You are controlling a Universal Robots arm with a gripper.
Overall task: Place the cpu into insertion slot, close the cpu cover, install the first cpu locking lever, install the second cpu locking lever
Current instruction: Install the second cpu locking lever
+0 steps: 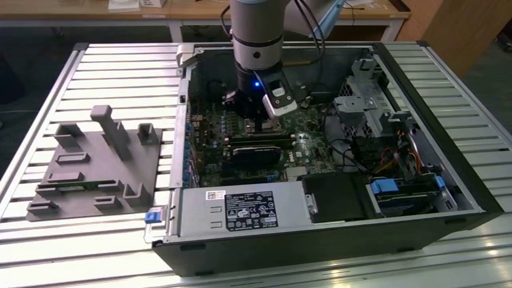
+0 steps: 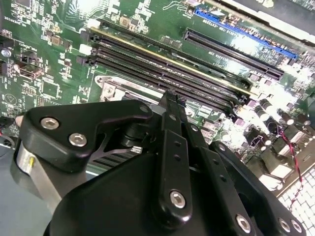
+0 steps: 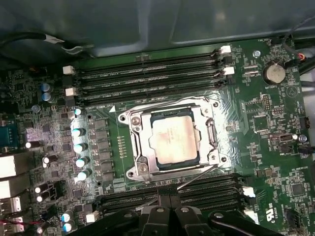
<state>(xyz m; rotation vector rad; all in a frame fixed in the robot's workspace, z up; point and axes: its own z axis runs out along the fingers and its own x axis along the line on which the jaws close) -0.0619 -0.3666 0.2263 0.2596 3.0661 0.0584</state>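
— Checking progress: where was the cpu [image 3: 173, 141]?

— Seated in the insertion slot [image 3: 135, 145], cpu cover [image 3: 209, 129] down, just ahead of your gripper [image 3: 170, 211]. A locking lever [image 3: 197, 178] looked unlatched. Whether the fingers were open, you couldn't tell.

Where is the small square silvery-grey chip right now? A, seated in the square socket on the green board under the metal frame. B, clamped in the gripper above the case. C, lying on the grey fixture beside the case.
A: in the first wrist view the small square silvery-grey chip sits in the socket, showing through the window of the thin silvery metal frame lying flat around it.
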